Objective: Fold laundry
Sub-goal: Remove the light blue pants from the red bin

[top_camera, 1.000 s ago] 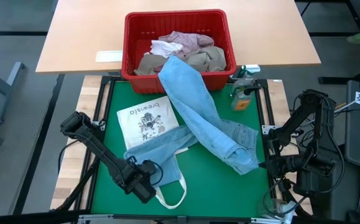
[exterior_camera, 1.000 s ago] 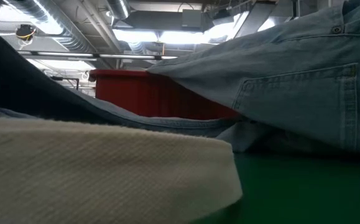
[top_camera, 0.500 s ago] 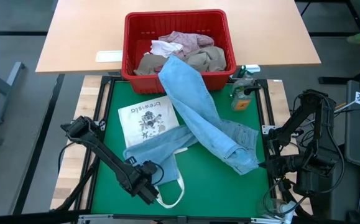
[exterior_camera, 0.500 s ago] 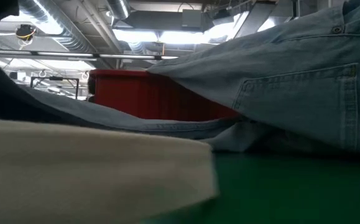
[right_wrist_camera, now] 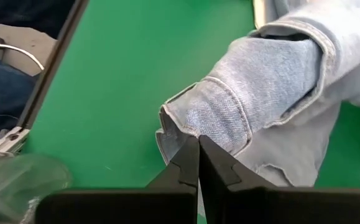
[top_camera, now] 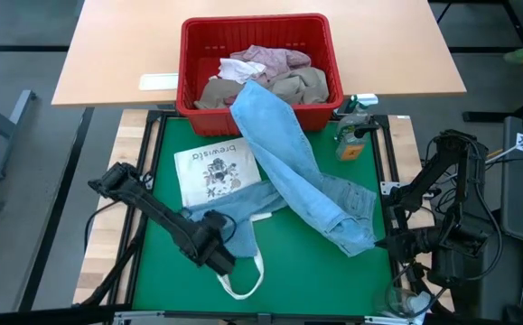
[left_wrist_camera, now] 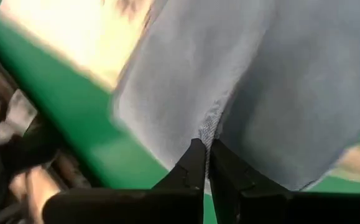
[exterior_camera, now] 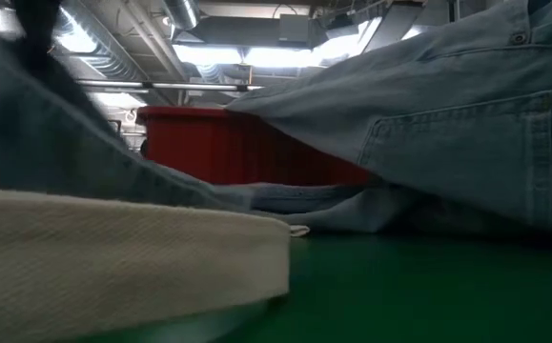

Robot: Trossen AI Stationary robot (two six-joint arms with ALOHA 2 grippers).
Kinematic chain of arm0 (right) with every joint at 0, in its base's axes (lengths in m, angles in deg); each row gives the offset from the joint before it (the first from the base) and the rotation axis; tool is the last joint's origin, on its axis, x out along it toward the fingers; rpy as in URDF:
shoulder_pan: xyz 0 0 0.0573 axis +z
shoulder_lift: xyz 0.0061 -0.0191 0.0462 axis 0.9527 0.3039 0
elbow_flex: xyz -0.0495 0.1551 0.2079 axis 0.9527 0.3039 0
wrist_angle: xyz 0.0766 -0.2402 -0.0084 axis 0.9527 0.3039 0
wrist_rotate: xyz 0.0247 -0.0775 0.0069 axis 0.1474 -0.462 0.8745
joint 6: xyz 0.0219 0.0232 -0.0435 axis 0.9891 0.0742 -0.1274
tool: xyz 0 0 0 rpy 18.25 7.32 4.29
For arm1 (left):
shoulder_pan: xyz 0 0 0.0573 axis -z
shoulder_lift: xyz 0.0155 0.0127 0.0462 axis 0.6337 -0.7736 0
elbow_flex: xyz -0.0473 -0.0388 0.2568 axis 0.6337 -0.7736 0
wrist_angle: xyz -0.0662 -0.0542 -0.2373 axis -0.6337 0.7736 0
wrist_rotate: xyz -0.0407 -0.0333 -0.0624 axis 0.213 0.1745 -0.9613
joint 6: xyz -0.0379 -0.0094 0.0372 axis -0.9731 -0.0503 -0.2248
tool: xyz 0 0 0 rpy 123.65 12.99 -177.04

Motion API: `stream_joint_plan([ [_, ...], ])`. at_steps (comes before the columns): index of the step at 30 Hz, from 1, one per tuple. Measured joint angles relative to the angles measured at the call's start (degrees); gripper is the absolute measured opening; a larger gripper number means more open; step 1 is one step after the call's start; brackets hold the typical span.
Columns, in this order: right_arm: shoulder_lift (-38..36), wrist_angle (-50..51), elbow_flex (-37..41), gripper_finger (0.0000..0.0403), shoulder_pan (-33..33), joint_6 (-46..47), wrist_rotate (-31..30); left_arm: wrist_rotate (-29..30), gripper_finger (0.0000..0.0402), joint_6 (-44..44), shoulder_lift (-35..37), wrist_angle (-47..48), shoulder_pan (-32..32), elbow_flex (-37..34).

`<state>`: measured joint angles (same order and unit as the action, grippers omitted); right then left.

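Light blue jeans (top_camera: 306, 181) trail from the red basket (top_camera: 256, 20) across the green mat, one leg draped over the basket's front wall. The other leg's end (top_camera: 220, 221) lies bunched at the near left, where my left gripper (top_camera: 216, 255) is shut on it. My right gripper (right_wrist_camera: 198, 140) is shut at the right side of the mat. Its tips stand at the edge of the jeans' waistband corner (right_wrist_camera: 186, 121); whether they touch it I cannot tell. More laundry fills the basket. My left gripper pinches the jeans' leg end at a frayed edge or fold (left_wrist_camera: 212, 124) between its two shut fingers, coming in low from the table's near left. The denim rises from the mat toward the fingers (exterior_camera: 56, 124); the rest of the leg lies on the mat.
A cream tote bag (top_camera: 214, 170) with a print lies under the jeans at the left; its strap (top_camera: 243, 284) loops toward the near edge and fills the low view's foreground. A spray bottle (top_camera: 351, 135) stands at the mat's far right corner.
My left gripper has moved toward the far edge and just shut on the jeans' leg end. The tote bag and its strap have slid a little the same way. The right arm has kept still.
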<state>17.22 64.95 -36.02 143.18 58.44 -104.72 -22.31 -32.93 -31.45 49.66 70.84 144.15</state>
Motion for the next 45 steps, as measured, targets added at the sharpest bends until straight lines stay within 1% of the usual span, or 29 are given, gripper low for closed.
stream_joint_plan([
  [1, 0.00, -0.49, 0.00, 0.0001, 0.00, -0.77, 0.00, 2.08, 0.0003, 2.01, 0.93, -0.61, -0.80, 0.59],
  [4, 0.00, -0.99, 0.00, 0.0001, 0.02, -1.93, 0.00, 6.89, 0.0002, 3.37, 2.70, -0.02, -4.02, 3.67],
  [9, 0.00, -1.31, 0.00, 0.0001, 0.00, -2.44, 0.02, 17.90, 0.0002, 7.27, 6.77, -0.30, -9.82, 5.95],
  [12, 0.00, -1.39, 0.00, 0.0001, 0.00, -2.46, 0.16, 23.05, 0.0001, 10.62, 9.35, -0.04, -14.26, 6.63],
  [16, 0.00, -1.49, 0.00, 0.0001, 0.00, -2.56, 0.41, 27.60, 0.0001, 15.16, 12.02, -0.02, -20.95, 6.65],
  [20, 0.00, -1.54, 0.00, 0.0001, 0.01, -3.62, 0.50, 29.95, 0.0000, 20.65, 13.38, -0.03, -28.42, 6.65],
  [23, 0.00, -1.56, 0.00, 0.0001, 0.00, -3.95, 0.50, 30.38, 0.0000, 25.39, 13.40, -0.59, -33.77, 6.63],
  [25, 0.00, -1.56, 0.00, 0.0001, 0.00, -3.95, 0.50, 29.65, 0.0002, 27.91, 13.13, -1.82, -36.81, 6.52],
  [27, 0.00, -1.56, 0.00, 0.0001, 0.00, -3.95, 0.50, 26.88, 0.0011, 29.76, 12.48, -2.13, -39.29, 6.44],
  [31, 0.00, -1.71, 0.00, 0.0001, 0.00, -3.95, 0.48, 19.03, 0.0043, 34.11, 11.12, -2.31, -42.82, 6.41],
  [33, 0.00, -1.78, 0.00, 0.0001, 0.00, -3.95, 0.48, 17.02, 0.0062, 35.50, 10.64, -2.29, -43.72, 6.41],
  [35, 0.00, -1.78, 0.00, 0.0001, 0.00, -3.95, 0.48, 16.44, 0.0082, 36.68, 10.04, -2.32, -44.28, 6.41],
  [40, 0.00, -1.78, 0.00, 0.0001, 0.00, -4.05, 0.48, 16.22, 0.0128, 36.03, 9.69, -2.85, -45.00, 6.39],
  [42, 0.00, -1.76, 0.00, 0.0001, 0.00, -4.05, 0.48, 15.92, 0.0139, 32.92, 9.69, -4.51, -45.05, 6.39],
  [45, 0.00, -1.76, 0.00, 0.0001, 0.00, -4.06, 0.48, 15.36, 0.0144, 30.72, 9.69, -8.39, -45.02, 6.39],
])
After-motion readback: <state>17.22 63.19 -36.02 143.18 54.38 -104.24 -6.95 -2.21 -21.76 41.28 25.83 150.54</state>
